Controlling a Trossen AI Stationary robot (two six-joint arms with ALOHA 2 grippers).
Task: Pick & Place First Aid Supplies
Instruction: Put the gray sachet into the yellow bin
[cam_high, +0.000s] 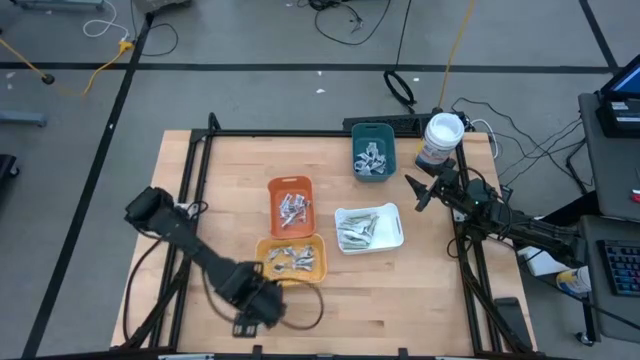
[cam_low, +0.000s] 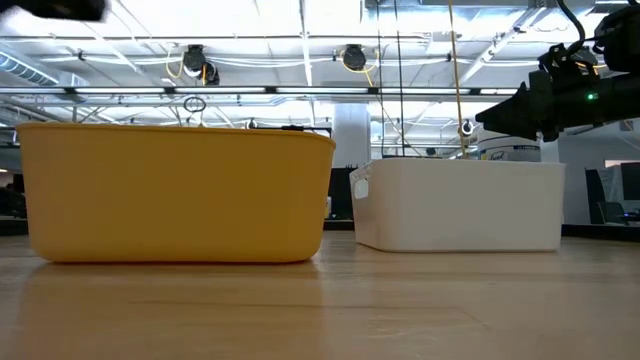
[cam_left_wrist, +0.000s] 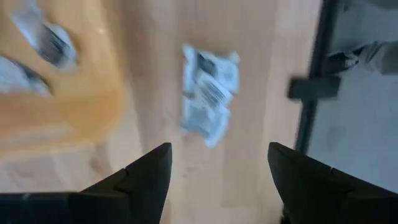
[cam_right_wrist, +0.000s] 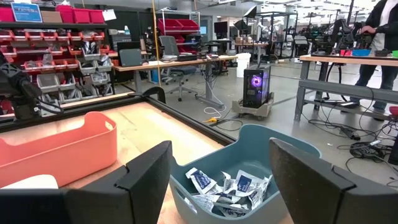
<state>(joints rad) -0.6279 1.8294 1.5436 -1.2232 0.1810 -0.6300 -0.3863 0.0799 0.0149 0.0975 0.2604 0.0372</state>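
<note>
**Sachet lying loose on the wood, both grippers open**

Workshop floor all around, cables everywhere, and in the middle sits the wooden tabletop (cam_high: 230, 190) with its black frame.

Starting at the left gripper (cam_left_wrist: 217, 171): it's down near the front edge of the tabletop, and its fingers (cam_left_wrist: 146, 177) are spread apart with nothing between them. Right ahead of it in the left wrist view, a silvery-white sachet (cam_left_wrist: 208, 96) with dark print lies flat on the bare wood, touching neither finger. Just beside that sachet is the yellow tray (cam_high: 292, 259), and a few more sachets (cam_left_wrist: 53, 43) show inside it, blurry in that view.

From above, the yellow tray butts up against the orange tray (cam_high: 291, 207) behind it, and that one also holds a pile of packets. To the right is the white tray (cam_high: 368, 228) with slim pale green-white strips (cam_high: 357, 230) in it. Farther back is the teal tray (cam_high: 373, 148), loaded with blue-marked sachets (cam_right_wrist: 227, 186).

The right gripper (cam_right_wrist: 217, 171) hovers just beside the teal tray toward the right edge, fingers wide apart and holding nothing; its wrist view looks out across the workshop, with that tray at the bottom. A white tub (cam_high: 441, 140) with a blue label stands at the back right corner, near that arm.

Low view only gives the yellow and white tray walls side by side, so their contents are hidden there.
</note>
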